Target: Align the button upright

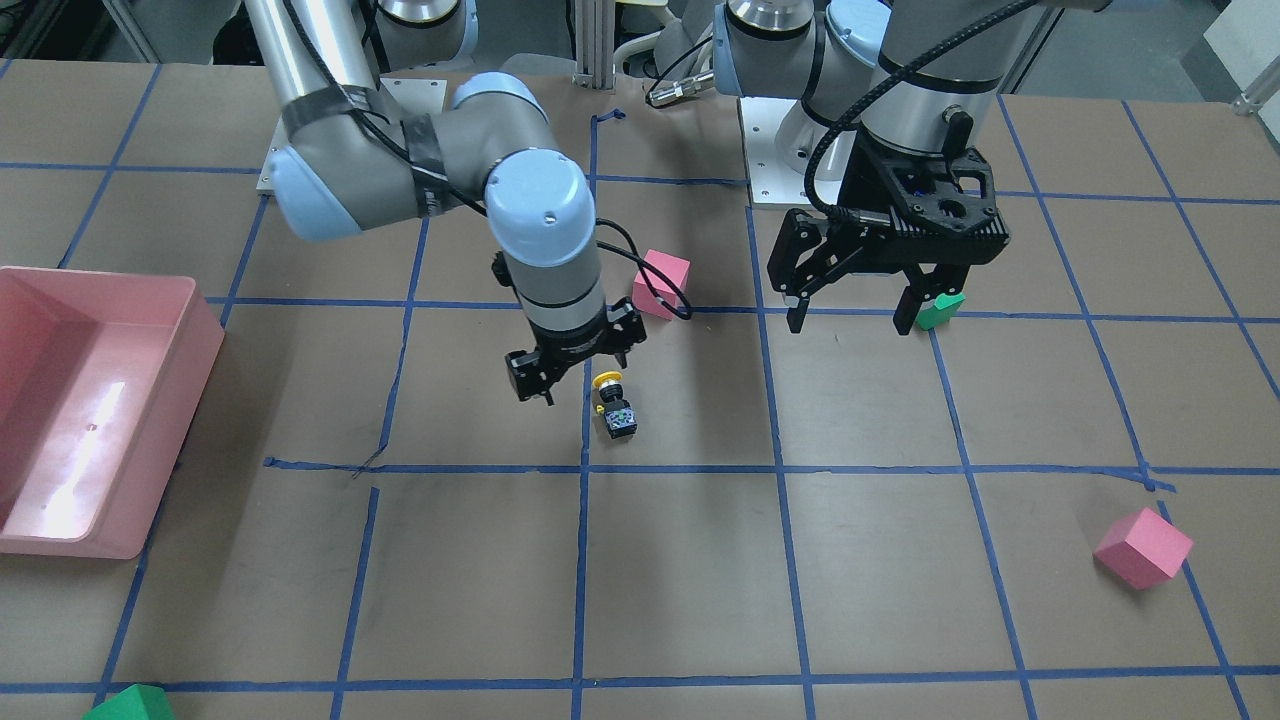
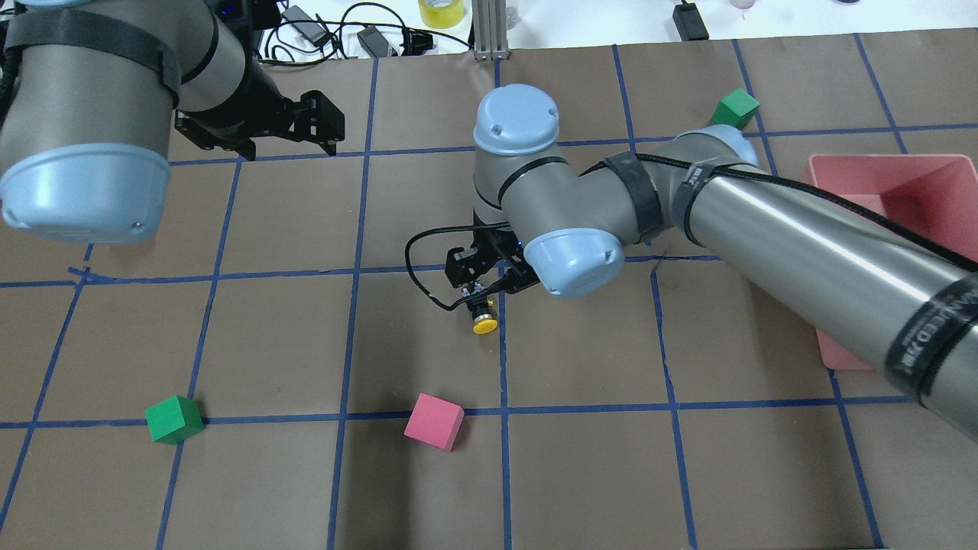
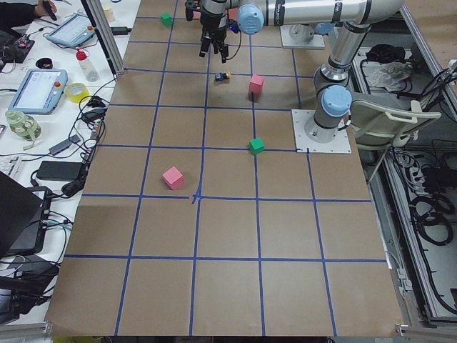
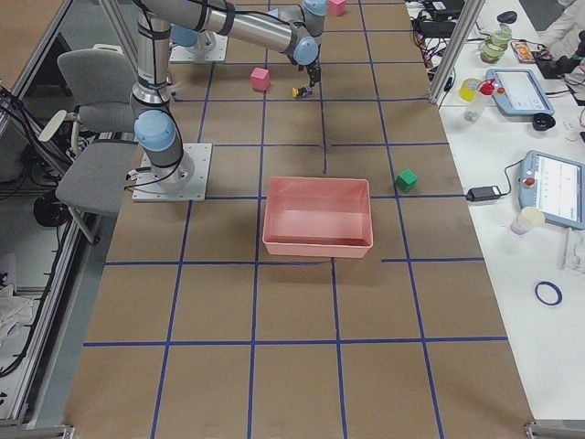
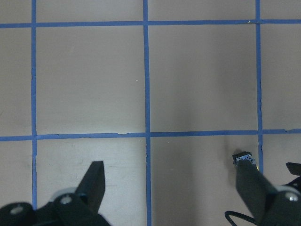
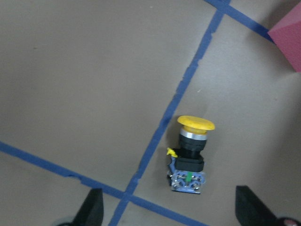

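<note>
Button [image 6: 190, 157] lies on its side, cap toward the robot, under the open, empty right pincer [image 1: 577, 368].

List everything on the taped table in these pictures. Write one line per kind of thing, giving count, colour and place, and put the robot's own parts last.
button: one, yellow cap and black body, lying on its side near the table's middle.
pink cubes: two, pink; this one on the robot's side of the button, the other far out on the robot's left.
green cubes: two, green; this one behind the left gripper, the other at the far edge on the robot's right.
bin: one, pink, on the robot's right.
table: one, brown with a blue tape grid.
right gripper: one, black, jaws open, over the button, not touching it.
left gripper: one, black, jaws open, holding nothing.
</note>
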Robot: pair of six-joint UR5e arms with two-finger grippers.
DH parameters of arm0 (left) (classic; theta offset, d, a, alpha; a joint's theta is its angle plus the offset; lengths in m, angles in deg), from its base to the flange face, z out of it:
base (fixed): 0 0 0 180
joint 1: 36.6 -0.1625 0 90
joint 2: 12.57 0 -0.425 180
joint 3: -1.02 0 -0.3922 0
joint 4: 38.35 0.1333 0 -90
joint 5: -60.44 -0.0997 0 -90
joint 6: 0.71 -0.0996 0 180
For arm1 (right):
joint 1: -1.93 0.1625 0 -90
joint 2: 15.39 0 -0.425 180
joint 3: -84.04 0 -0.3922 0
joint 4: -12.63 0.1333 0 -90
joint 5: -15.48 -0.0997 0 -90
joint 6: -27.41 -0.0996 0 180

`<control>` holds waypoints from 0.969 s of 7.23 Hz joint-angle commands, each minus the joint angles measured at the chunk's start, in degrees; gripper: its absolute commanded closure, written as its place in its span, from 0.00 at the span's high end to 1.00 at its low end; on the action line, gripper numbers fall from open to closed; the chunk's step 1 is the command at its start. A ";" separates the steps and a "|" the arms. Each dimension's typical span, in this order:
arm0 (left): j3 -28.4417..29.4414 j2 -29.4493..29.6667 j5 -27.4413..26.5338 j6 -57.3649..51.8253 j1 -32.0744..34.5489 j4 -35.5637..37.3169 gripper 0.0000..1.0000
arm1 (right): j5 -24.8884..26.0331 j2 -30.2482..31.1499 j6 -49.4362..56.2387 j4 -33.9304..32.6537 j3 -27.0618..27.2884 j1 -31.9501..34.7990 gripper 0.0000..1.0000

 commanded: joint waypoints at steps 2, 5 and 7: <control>-9.55 -0.37 -1.29 7.96 2.27 17.24 1.00 | 0.47 5.79 20.48 7.51 0.24 -8.25 1.00; -19.49 2.78 -14.72 20.76 12.89 36.51 1.00 | 6.76 9.22 37.63 13.32 0.32 -10.73 1.00; -22.93 6.29 -15.45 26.60 17.64 44.96 1.00 | 7.42 10.81 41.71 18.13 0.85 -10.73 1.00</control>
